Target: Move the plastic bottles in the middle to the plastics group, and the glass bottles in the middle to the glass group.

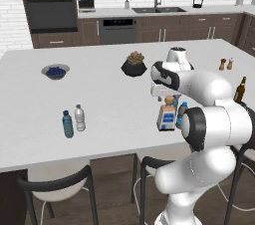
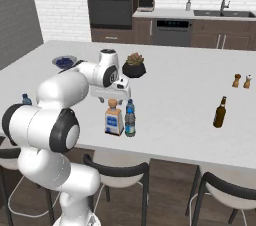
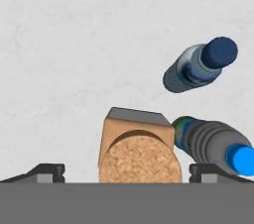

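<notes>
No lettering can be read anywhere: the blue-and-white label on the corked glass bottle [image 1: 167,115] and the yellowish one on the brown bottle [image 2: 220,112] are too blurred to make out.

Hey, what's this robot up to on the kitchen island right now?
The arm's open gripper hangs right over the cork-stoppered glass bottle, jaws either side of the cork and not yet closed. Two blue-capped plastic bottles stand beside it. The plastics pair and the brown glass bottle wait further off on the counter.
</notes>
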